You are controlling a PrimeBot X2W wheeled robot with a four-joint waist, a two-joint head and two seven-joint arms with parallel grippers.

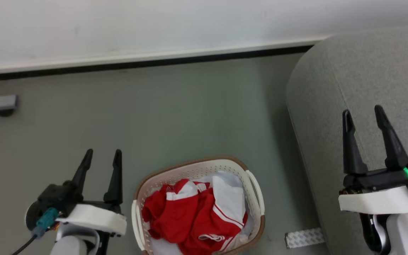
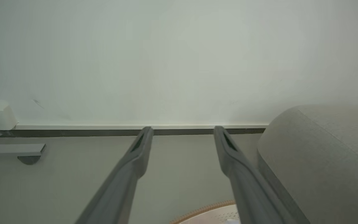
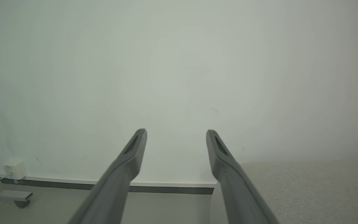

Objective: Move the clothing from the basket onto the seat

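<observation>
Clothing [image 1: 193, 216] fills basket [image 1: 250, 184]; both jaws spread, empty.

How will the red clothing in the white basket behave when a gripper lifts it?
The crumpled red fabric clothing with white trim is probably floppy: its folds suggest it would drape. The pieces look tangled, so several may rise together.

Red clothing [image 1: 193, 216] heaped in basket [image 1: 137, 212]
</observation>
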